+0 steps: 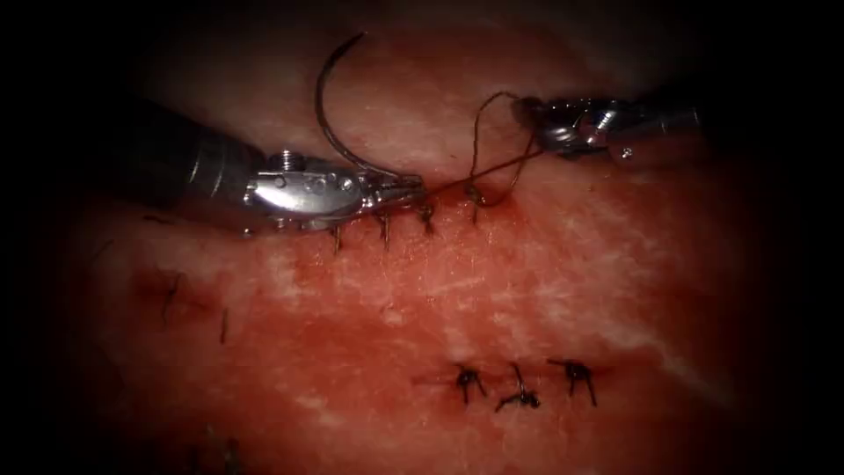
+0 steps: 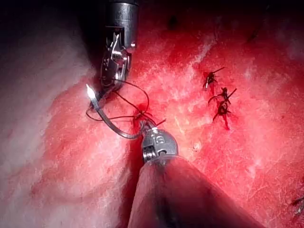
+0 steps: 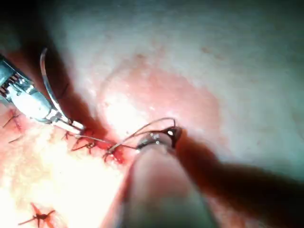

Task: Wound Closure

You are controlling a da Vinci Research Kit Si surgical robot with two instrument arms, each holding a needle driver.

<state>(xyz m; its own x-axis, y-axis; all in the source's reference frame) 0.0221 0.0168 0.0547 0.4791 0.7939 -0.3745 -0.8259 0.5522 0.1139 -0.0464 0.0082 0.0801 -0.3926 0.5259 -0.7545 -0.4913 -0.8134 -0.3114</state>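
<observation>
My left tool (image 1: 406, 188) comes in from the left, shut on the curved needle (image 1: 323, 105) near its tail end. The needle arcs up and away from the tissue (image 1: 545, 290), with its point free in the air. In the left wrist view the same jaws (image 2: 144, 129) hold the needle (image 2: 108, 118) clear of the tissue. My right tool (image 1: 538, 134) is shut on the thread (image 1: 479, 132), which loops up from the newest stitch (image 1: 476, 200) at the right end of the cut. The right wrist view shows those jaws (image 3: 171, 133) with the thread (image 3: 142, 128) running to that stitch.
Several dark stitches (image 1: 384, 227) cross the horizontal cut beside the left tool's jaws. A second row of three knotted stitches (image 1: 519, 387) lies lower on the tissue. Red fluid (image 1: 501, 207) wets the right end of the cut. Short cut ends of thread (image 1: 171, 295) lie at the lower left.
</observation>
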